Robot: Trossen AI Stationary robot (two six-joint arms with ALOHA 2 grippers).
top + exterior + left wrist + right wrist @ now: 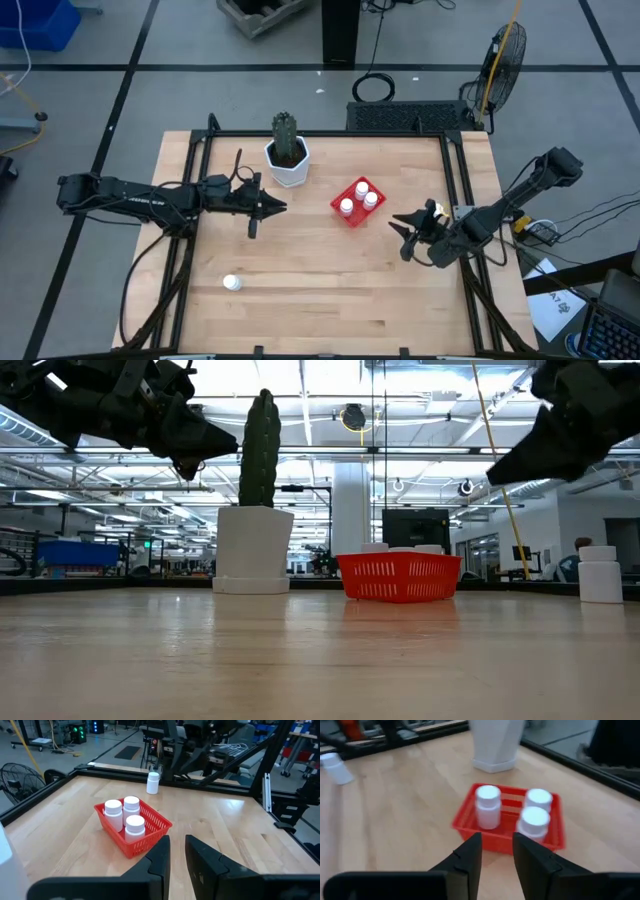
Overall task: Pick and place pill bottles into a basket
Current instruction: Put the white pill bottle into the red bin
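The red basket (pixel 357 201) stands right of the table's middle with three white pill bottles (pixel 125 815) upright in it. A fourth bottle (pixel 153 783) stands on the table by my right arm and also shows in the low view (pixel 600 575). A fifth (pixel 231 283) stands near the table's front left and shows in the right wrist view (pixel 335 767). My left gripper (pixel 272 207) hangs above the table left of the basket, slightly open and empty. My right gripper (pixel 403 228) hangs right of the basket, slightly open and empty.
A white faceted pot with a green cactus (pixel 287 160) stands behind and to the left of the basket. Black frame rails (pixel 455 170) run along the table's edges. Bare wood (pixel 340 290) spreads across the front half.
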